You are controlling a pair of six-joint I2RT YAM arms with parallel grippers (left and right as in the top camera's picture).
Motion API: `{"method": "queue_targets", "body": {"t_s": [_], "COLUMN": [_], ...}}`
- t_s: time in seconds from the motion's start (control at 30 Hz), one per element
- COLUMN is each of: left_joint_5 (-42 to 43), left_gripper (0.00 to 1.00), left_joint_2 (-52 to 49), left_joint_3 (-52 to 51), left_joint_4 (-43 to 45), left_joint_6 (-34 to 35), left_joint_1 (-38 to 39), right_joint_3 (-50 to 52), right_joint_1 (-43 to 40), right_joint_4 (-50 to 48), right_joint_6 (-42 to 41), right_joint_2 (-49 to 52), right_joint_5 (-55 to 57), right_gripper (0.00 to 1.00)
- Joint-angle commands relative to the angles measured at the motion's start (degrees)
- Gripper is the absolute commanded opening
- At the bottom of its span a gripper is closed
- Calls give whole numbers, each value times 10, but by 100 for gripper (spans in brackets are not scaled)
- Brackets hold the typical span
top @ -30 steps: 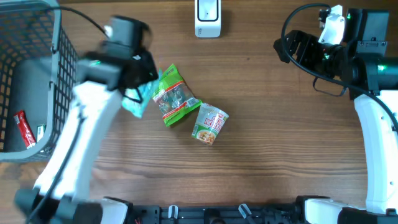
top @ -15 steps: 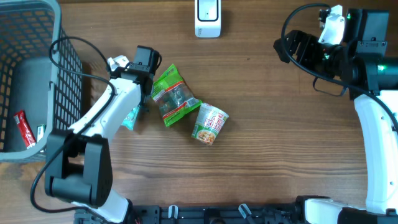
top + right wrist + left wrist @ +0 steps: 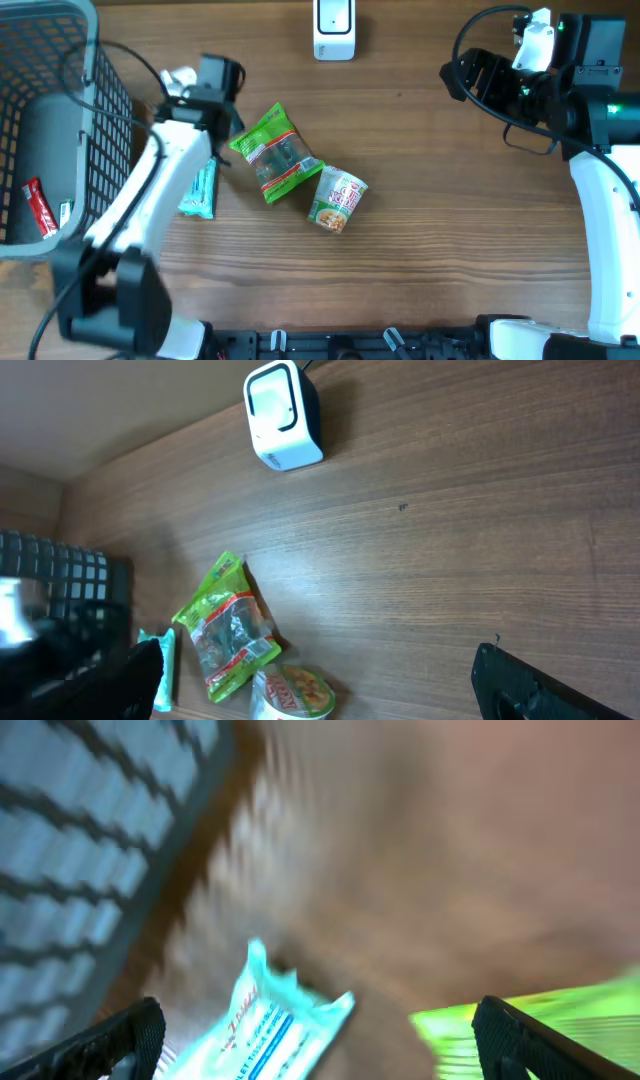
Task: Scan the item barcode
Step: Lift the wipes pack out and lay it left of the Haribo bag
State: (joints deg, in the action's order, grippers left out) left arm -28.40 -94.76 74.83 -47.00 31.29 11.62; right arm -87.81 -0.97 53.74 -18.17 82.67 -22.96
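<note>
The left tool (image 3: 320, 1040) had just let go. Its fingers stood spread wide above the teal packet (image 3: 199, 190), which lay flat on the worktop (image 3: 450, 250) between the basket (image 3: 105, 110) and the green bag (image 3: 272, 153), well apart from the scanner (image 3: 333, 28). We judged that no scan could happen from there without a fresh pick. A second earlier that tool was pinching the packet. The right tool (image 3: 330, 680) hung spread and empty, unmoved.
</note>
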Motion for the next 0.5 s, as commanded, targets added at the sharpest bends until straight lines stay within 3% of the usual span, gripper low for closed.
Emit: {"method": "queue_targets", "body": {"t_s": [0.0, 0.23, 0.47], "left_joint_5": [-2, -2, 32], "left_gripper": [96, 96, 98], "left_joint_2": [91, 184, 178], "left_joint_3": [96, 141, 140], "left_joint_4": [-19, -49, -110], "left_joint_6": [-26, -25, 9], "left_joint_1": [-3, -71, -306], "right_joint_3": [-8, -8, -8], "right_joint_1": [-2, -2, -2], "right_joint_4": [-1, -1, -1], "right_joint_6": [-5, -5, -5], "right_joint_2": [4, 4, 4], "right_joint_5": [-9, -9, -9], "right_gripper": [100, 100, 100]}}
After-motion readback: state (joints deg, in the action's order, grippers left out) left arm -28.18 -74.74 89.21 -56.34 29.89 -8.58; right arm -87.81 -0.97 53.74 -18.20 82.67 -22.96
